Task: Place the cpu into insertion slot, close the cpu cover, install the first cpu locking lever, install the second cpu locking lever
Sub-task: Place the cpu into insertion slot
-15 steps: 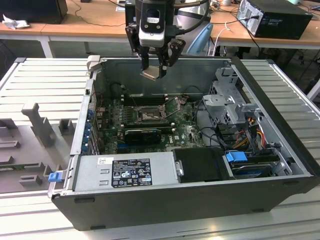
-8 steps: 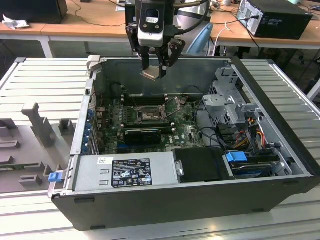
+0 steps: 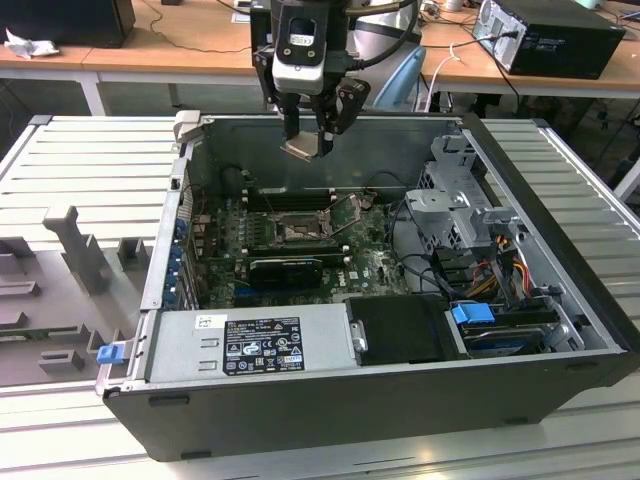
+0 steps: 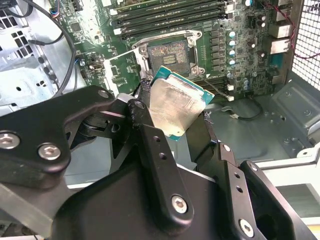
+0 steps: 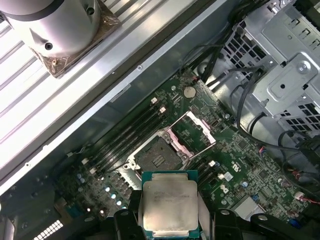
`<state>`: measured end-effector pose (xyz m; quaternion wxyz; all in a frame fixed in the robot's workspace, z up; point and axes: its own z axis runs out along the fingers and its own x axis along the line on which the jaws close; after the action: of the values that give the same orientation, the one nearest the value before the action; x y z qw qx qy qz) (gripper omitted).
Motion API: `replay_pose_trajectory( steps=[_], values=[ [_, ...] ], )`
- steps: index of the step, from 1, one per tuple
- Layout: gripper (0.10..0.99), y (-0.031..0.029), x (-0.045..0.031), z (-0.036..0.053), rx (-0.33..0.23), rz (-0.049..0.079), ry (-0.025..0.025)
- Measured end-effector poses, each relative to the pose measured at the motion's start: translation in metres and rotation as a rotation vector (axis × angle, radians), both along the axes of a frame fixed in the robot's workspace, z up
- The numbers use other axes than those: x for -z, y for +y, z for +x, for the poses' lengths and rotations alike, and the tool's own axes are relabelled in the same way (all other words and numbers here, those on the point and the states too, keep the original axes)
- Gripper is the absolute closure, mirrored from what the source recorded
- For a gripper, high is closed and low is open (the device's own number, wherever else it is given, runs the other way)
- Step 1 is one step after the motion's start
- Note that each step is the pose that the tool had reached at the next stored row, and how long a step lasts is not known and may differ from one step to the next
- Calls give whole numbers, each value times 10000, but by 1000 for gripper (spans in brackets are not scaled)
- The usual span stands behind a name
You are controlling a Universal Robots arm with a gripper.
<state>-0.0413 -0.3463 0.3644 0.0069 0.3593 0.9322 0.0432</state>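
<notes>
One end effector point(image 3: 312, 136) clamps the cpu point(image 4: 177, 107) between its fingers, hovering over the open computer case point(image 3: 330, 405). Insertion slot point(image 5: 159, 155) sits bare below, cpu cover point(image 5: 205, 127) swung open beside it.

Your small square cpu point(image 5: 169, 205) shows pale silver-beige, rimmed teal. Below your black claw point(image 3: 312, 138), the circuit board point(image 5: 240, 155) is green.

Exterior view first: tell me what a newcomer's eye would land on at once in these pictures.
The tool hangs over the open computer case, pinching the cpu by its edges. In both wrist views its pale metal face stands out against the green board, and the insertion slot lies bare with the cpu cover swung open beside it.
</notes>
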Motion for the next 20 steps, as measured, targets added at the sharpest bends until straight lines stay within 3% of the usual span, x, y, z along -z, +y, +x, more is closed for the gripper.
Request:
replay_pose_trajectory(
  steps=[10,15,20],
  values=[
    [557,0,1,0,489,-3,-1],
    [557,0,2,0,1410,-6,1],
    [557,0,4,0,1575,-6,0]
  ],
)
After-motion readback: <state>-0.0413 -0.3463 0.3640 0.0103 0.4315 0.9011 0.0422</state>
